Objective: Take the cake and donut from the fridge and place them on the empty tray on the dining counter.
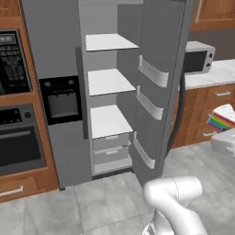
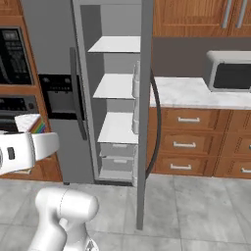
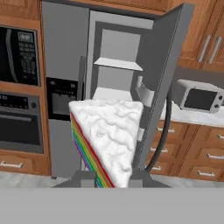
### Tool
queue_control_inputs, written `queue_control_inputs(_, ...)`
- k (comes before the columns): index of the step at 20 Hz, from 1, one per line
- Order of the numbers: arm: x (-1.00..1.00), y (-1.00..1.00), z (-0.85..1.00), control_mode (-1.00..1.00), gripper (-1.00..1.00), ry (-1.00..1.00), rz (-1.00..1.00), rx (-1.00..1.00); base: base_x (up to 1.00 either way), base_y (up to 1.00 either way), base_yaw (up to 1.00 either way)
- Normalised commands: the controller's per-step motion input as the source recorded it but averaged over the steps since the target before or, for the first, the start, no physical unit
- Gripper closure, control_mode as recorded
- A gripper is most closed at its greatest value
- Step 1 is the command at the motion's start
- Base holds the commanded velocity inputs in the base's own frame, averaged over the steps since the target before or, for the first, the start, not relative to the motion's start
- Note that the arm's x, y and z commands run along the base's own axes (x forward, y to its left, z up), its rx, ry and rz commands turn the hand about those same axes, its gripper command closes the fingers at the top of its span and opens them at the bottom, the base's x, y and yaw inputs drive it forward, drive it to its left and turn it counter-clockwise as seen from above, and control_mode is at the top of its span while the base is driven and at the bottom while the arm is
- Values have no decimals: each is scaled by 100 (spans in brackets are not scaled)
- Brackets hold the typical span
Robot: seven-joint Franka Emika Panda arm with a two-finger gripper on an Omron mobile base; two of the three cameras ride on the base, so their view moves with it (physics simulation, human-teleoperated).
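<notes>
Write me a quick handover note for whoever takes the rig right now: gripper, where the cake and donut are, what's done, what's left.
Gripper: shut on the cake, fingers at its base; the rainbow slice also shows at the arm's end in the base views.
Fridge: right door open, white shelves bare as far as they show.
Donut, tray, dining counter: I can't place them from here.
Done: cake is out of the fridge and held clear in front of it.
Left: carry the cake to the tray, then find the donut and place it there too.

Cake cut by frame edge
</notes>
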Motion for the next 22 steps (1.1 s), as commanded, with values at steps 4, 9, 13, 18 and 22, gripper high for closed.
queue_control_inputs(4,0,0,0,100,100,0,0,0,-70,-7,-48)
queue_control_inputs(9,0,0,0,100,100,0,0,0,-41,-13,-61)
queue_control_inputs(13,0,0,0,100,100,0,0,0,-44,-25,-62)
queue_control_inputs(18,0,0,0,100,100,0,0,0,-47,-20,-61)
queue_control_inputs(22,0,0,0,100,100,0,0,0,-54,-29,-61)
